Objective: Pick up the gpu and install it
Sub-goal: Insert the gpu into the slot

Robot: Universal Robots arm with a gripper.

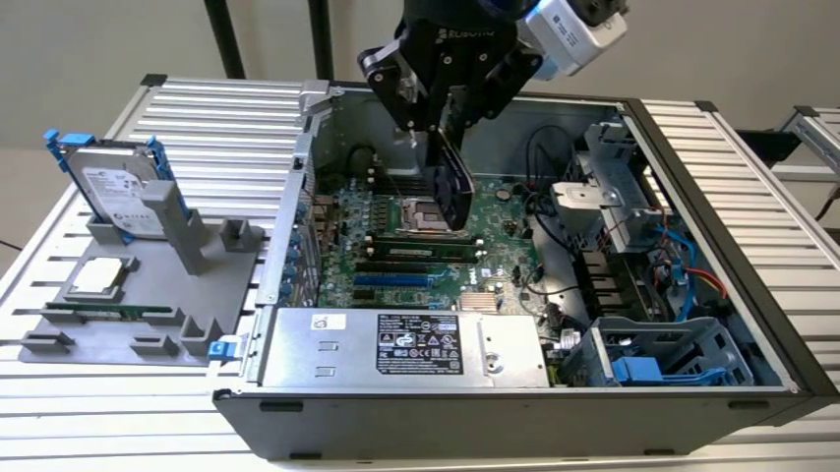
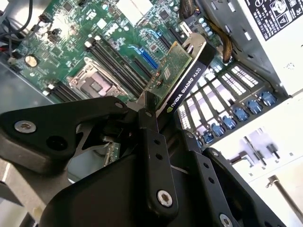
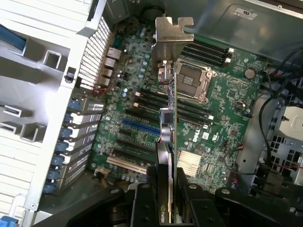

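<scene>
Closest to us in both wrist views is the black hand (image 3: pixel 171 179), closed on the gpu (image 3: pixel 167 124). Its fingers (image 2: pixel 152 142) press the card's two flat faces, green board on one side and black shroud on the other, at the end away from the silver bracket (image 3: pixel 170 35). The card is held on edge, bracket end pointing away from the wrist, over the motherboard (image 3: pixel 222 109) inside the open computer case (image 1: pixel 499 423).

In the exterior view the hand hangs at about twelve o'clock of the case. The card slants down from it over the processor socket (image 1: pixel 427 209). The blue slot (image 1: pixel 393 278) lies toward six o'clock of the socket, apart from the card. We cannot tell whether the card's lower corner touches the board, and it sits in no slot that we can see. Out at nine o'clock from the case, a hard drive (image 1: pixel 118 187) stands in a grey holder (image 1: pixel 216 285) on the ribbed desk (image 1: pixel 210 108).

We judge the card light and stiff but delicate, with bare solder, small parts and a contact edge that should not be scraped or bent. The shroud and the board's edges look the safest places to grip. Held at one end, its length could let it pivot between the fingers if the bracket catches on something.
</scene>
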